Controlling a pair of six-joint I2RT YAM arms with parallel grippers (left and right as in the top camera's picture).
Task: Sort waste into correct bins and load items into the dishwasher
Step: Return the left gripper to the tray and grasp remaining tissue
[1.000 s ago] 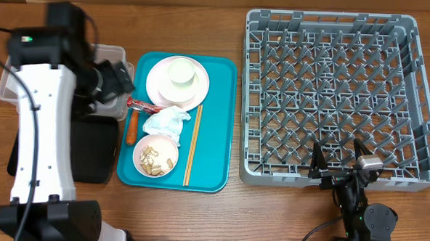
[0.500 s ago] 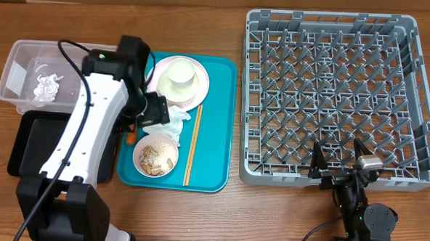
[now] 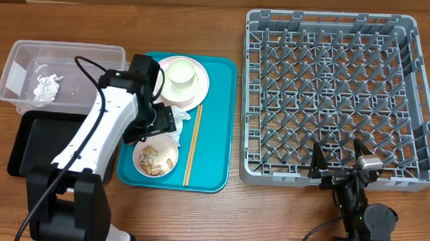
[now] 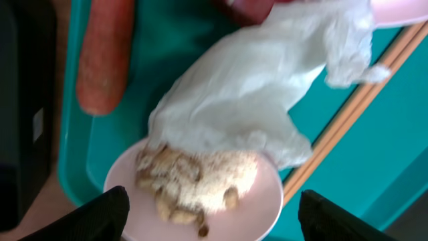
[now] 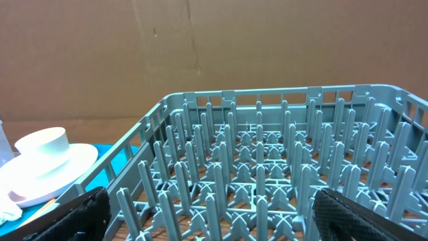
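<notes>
My left gripper is open and hovers low over the teal tray, right above a crumpled white napkin and a pink bowl of peanuts and rice. An orange carrot lies left of the napkin, with a bit of red wrapper above it. Chopsticks lie to the right. A plate carrying a cup sits at the tray's back. The clear tub holds a white crumpled wad. My right gripper is open at the grey dish rack's front wall.
The black tray lies in front of the clear tub, left of the teal tray. My left arm stretches across the black tray and the teal tray's left edge. Brown cardboard stands behind the rack in the right wrist view.
My left arm has swung from over the clear tub to the right, onto the teal tray, and come down over the napkin. The right arm has not moved.
</notes>
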